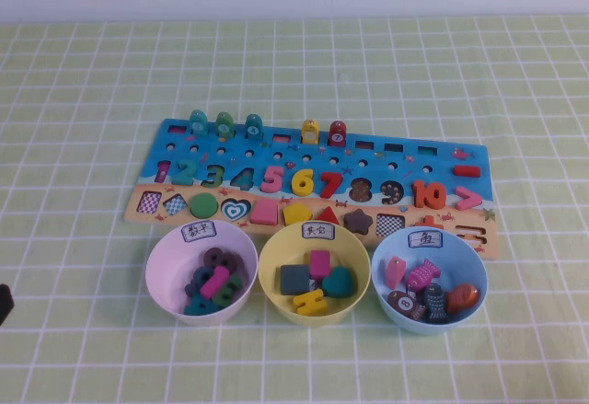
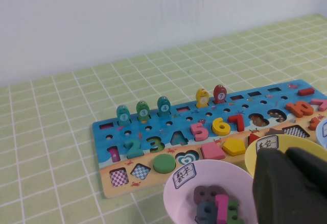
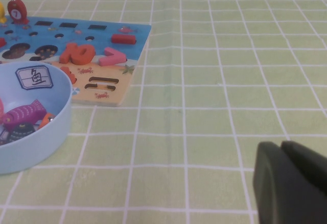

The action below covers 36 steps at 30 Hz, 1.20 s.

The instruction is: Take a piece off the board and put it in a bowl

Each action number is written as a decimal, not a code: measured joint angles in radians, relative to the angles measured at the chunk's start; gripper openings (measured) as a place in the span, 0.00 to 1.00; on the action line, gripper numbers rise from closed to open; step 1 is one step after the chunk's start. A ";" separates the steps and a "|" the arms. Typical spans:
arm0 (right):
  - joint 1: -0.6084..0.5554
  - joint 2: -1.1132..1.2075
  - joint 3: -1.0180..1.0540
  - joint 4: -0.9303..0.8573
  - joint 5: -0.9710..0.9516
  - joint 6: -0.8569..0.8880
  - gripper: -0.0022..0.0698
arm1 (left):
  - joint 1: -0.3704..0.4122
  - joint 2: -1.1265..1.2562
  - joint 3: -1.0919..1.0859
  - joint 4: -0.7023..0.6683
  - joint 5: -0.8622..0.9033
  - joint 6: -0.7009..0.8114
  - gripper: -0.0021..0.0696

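Observation:
The magenta "1" piece (image 1: 215, 282) lies in the pale pink bowl (image 1: 166, 255) on top of other numerals; it also shows in the left wrist view (image 2: 221, 208). The board (image 1: 386, 161) lies behind the bowls, and its "1" place (image 1: 162, 172) looks like a sunken pink recess. My left gripper (image 2: 283, 155) is shut and empty, held to the left of the pink bowl (image 2: 204, 169) and apart from it. Only a dark bit of the left arm (image 1: 4, 303) shows at the left edge of the high view. My right gripper (image 3: 280, 145) is shut and empty, over bare cloth to the right of the board.
A yellow bowl (image 1: 276, 257) with shape blocks stands in the middle. A light blue bowl (image 1: 469, 261) with fish stands on the right. All three bowls touch the board's front edge. The green checked cloth lies open on all sides.

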 joint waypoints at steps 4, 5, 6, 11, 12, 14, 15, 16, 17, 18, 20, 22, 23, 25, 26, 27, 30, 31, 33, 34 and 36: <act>0.000 0.000 0.000 0.000 0.000 0.000 0.00 | 0.000 0.000 0.000 0.000 0.000 0.000 0.02; 0.000 0.000 0.000 0.000 0.000 0.000 0.00 | 0.000 0.000 0.000 0.000 0.000 0.000 0.02; 0.000 0.000 0.000 0.000 0.000 0.000 0.00 | 0.000 0.000 0.000 0.000 0.000 0.000 0.02; 0.000 0.000 0.000 0.000 0.000 0.000 0.00 | 0.000 0.000 0.000 0.002 0.000 0.000 0.02; 0.000 0.000 0.000 0.000 0.000 0.000 0.00 | 0.000 0.000 0.000 0.015 0.000 0.000 0.02; 0.000 0.000 0.000 0.002 0.000 0.000 0.00 | 0.000 0.000 0.000 0.070 0.000 0.002 0.02; 0.000 0.000 0.000 0.002 0.000 0.000 0.00 | 0.000 -0.004 0.000 0.094 0.000 0.002 0.02; 0.000 0.000 0.000 0.002 0.000 0.000 0.00 | 0.000 -0.009 0.001 0.104 0.000 0.002 0.02; 0.000 0.000 0.000 0.002 0.002 0.000 0.00 | 0.000 -0.018 0.002 0.106 0.000 0.002 0.02; 0.000 0.000 0.000 0.002 0.002 0.000 0.00 | 0.000 -0.027 0.007 0.109 0.000 0.002 0.02; 0.000 0.000 0.000 0.002 0.002 0.000 0.00 | 0.000 -0.042 0.029 0.121 -0.018 0.002 0.02; 0.000 0.000 0.000 0.002 0.002 0.000 0.00 | 0.018 -0.067 0.077 0.146 -0.055 0.002 0.02; 0.000 0.000 0.000 0.002 0.002 0.000 0.00 | 0.031 -0.082 0.109 0.153 -0.074 0.002 0.02; 0.000 0.000 0.000 0.002 0.002 0.000 0.00 | 0.071 -0.118 0.184 0.157 -0.136 0.002 0.02; 0.000 0.000 0.000 0.002 0.002 0.000 0.00 | 0.088 -0.135 0.217 0.148 -0.164 0.002 0.02; 0.000 0.000 0.000 0.002 0.002 0.000 0.00 | 0.110 -0.155 0.259 0.136 -0.201 0.002 0.02; 0.000 0.000 0.000 0.002 0.003 0.000 0.00 | 0.174 -0.210 0.368 0.100 -0.300 0.002 0.02; 0.000 0.000 0.000 0.002 0.004 0.000 0.00 | 0.195 -0.219 0.400 0.095 -0.325 0.002 0.02; 0.000 0.000 0.000 0.004 0.004 0.000 0.00 | 0.231 -0.228 0.441 0.089 -0.339 0.002 0.02; 0.000 0.000 0.000 0.004 0.004 0.000 0.00 | 0.251 -0.229 0.449 0.084 -0.336 0.002 0.02; 0.000 0.000 0.000 0.004 0.004 0.000 0.00 | 0.285 -0.229 0.451 0.074 -0.313 0.002 0.02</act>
